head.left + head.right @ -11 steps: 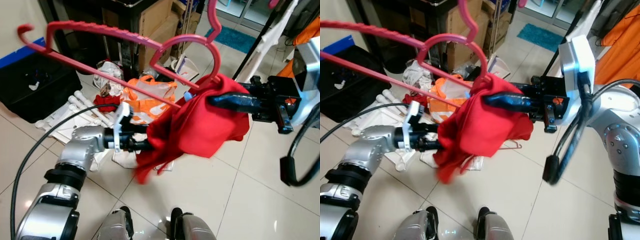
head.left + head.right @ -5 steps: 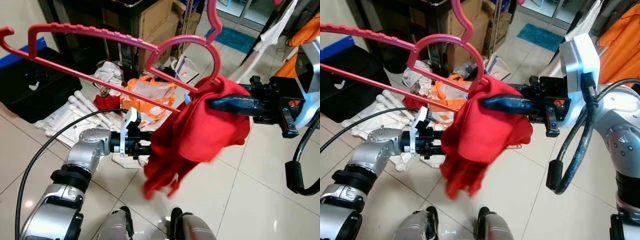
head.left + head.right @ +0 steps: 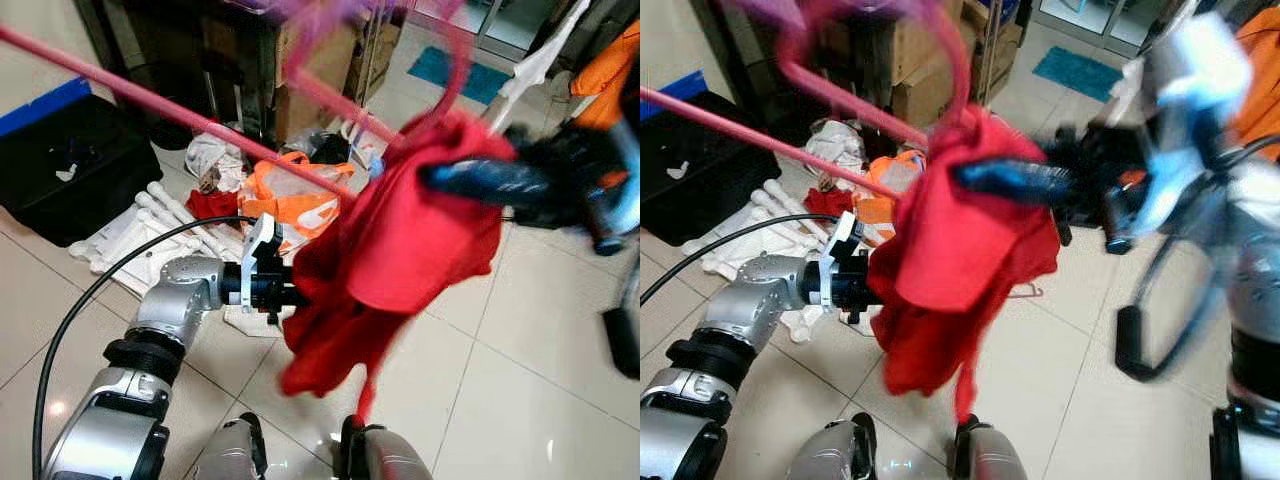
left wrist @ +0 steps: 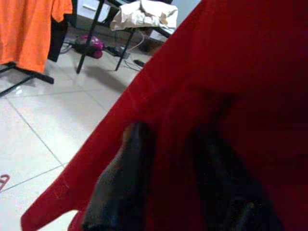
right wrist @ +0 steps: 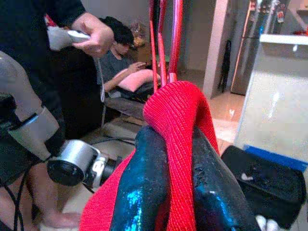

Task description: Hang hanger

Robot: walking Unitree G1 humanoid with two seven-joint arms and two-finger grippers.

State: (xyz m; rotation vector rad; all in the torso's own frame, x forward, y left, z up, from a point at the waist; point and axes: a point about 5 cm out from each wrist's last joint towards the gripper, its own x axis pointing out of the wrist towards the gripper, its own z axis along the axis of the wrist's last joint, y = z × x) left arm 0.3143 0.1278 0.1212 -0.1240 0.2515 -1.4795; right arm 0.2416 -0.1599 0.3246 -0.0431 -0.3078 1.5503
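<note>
Red cloth [image 3: 400, 250] hangs mid-air over tiled floor [image 3: 520, 400], bunched, lower tail dangling. Left gripper [image 3: 285, 290] at cloth's lower edge, fingers [image 4: 120, 183] apart with red fabric between them, grasping fold. Right gripper [image 3: 1000, 178] higher, fingers [image 5: 144, 192] clenched on cloth's upper fold; motion-blurred. Pink hanger [image 3: 190, 118] above cloth, blurred, long bar slanting toward robot's left. Beyond: orange bag [image 3: 300, 195], white pipes [image 3: 175, 215], black case [image 3: 70, 160], cardboard boxes [image 3: 320, 60]. Person's hand [image 5: 94, 34] in right wrist view.
</note>
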